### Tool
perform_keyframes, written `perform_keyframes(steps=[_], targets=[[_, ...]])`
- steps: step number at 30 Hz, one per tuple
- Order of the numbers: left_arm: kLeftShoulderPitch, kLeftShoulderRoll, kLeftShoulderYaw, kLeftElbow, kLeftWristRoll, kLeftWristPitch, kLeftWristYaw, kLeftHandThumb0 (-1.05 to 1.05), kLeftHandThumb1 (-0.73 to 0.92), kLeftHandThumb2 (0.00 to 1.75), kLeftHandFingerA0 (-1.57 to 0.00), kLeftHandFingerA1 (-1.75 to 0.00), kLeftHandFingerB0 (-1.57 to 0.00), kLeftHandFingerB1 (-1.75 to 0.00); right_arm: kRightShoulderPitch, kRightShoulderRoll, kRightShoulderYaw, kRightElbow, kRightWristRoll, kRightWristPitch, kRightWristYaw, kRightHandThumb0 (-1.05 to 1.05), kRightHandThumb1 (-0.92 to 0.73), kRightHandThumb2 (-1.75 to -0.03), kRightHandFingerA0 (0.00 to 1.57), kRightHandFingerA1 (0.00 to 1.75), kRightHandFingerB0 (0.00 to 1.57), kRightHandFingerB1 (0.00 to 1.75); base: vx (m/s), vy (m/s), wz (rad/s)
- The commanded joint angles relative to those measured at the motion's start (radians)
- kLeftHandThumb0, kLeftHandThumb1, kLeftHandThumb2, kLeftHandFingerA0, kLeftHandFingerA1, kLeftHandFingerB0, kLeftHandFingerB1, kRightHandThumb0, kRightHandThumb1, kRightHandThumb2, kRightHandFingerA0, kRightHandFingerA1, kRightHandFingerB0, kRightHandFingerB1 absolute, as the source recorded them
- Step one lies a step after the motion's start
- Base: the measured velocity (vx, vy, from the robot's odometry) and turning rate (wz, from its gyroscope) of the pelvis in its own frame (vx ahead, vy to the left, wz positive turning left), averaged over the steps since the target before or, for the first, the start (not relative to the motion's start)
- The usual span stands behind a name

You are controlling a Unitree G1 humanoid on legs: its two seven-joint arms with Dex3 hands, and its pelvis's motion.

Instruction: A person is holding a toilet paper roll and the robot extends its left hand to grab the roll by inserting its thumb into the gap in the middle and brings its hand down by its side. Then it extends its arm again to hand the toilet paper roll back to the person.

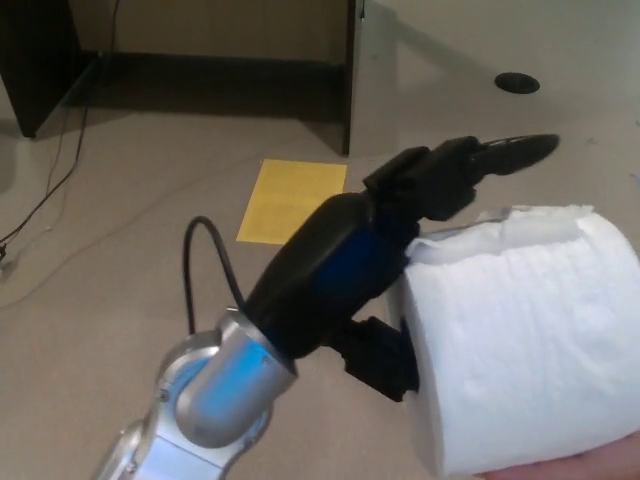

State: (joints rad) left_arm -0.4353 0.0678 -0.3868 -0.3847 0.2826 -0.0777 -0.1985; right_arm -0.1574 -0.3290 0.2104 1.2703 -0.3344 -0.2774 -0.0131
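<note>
A big white toilet paper roll [530, 335] fills the lower right of the head view, lying on its side and resting on a person's hand [590, 467] at the bottom edge. My left hand [370, 260] is pressed against the roll's left end. Its thumb [385, 362] goes into the hole in the middle, which the hand now hides. The two fingers [470, 165] stretch over the top of the roll and stay spread, not closed down on the paper. My right hand does not show.
A yellow sheet [292, 200] lies on the beige floor behind my arm. Dark furniture [200, 60] stands along the back, with a panel edge [350, 80] coming down to the floor. A black round hole [517, 83] marks the floor at the upper right.
</note>
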Motion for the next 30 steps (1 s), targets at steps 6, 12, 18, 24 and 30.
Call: perform_keyframes(steps=[6,12,18,24,30], targets=[[-0.03,-0.09,-0.076,0.008,0.109,0.051,0.032,-0.36,0.59,0.59,-0.69,-0.48,-0.27,-0.31,-0.002,-0.004,0.012,0.008,-0.017,0.007,-0.003,-0.39,-0.66,-0.6,0.76,0.59,0.55,0.42,0.0,0.0,0.0],[-0.001,-0.105,-0.103,0.022,0.127,0.0,0.067,-0.13,0.77,0.72,-0.96,-1.41,-0.93,-0.58,-0.008,-0.007,0.011,0.005,-0.016,0.01,0.002,-0.39,-0.66,-0.61,0.77,0.6,0.53,0.41,0.0,0.0,0.0],[0.03,-0.11,-0.099,0.009,0.189,-0.012,0.134,-0.12,0.8,0.71,-0.83,-1.63,-0.7,-1.34,-0.02,-0.011,0.016,0.008,-0.022,0.011,0.002,-0.39,-0.67,-0.61,0.72,0.57,0.54,0.41,0.0,0.0,0.0],[0.047,-0.092,-0.065,-0.016,0.197,-0.011,0.144,-0.11,0.77,0.76,-0.84,-1.69,-0.67,-1.42,-0.032,-0.006,0.018,0.007,-0.021,0.011,0.005,-0.39,-0.67,-0.61,0.75,0.6,0.56,0.42,0.0,0.0,0.0],[0.082,-0.049,0.02,-0.005,0.162,-0.059,0.159,-0.04,0.72,0.84,-0.86,-1.69,-0.73,-1.35,-0.038,-0.009,0.022,0.004,-0.024,0.012,0.006,-0.4,-0.67,-0.61,0.73,0.56,0.54,0.42,0.0,0.0,0.0]])
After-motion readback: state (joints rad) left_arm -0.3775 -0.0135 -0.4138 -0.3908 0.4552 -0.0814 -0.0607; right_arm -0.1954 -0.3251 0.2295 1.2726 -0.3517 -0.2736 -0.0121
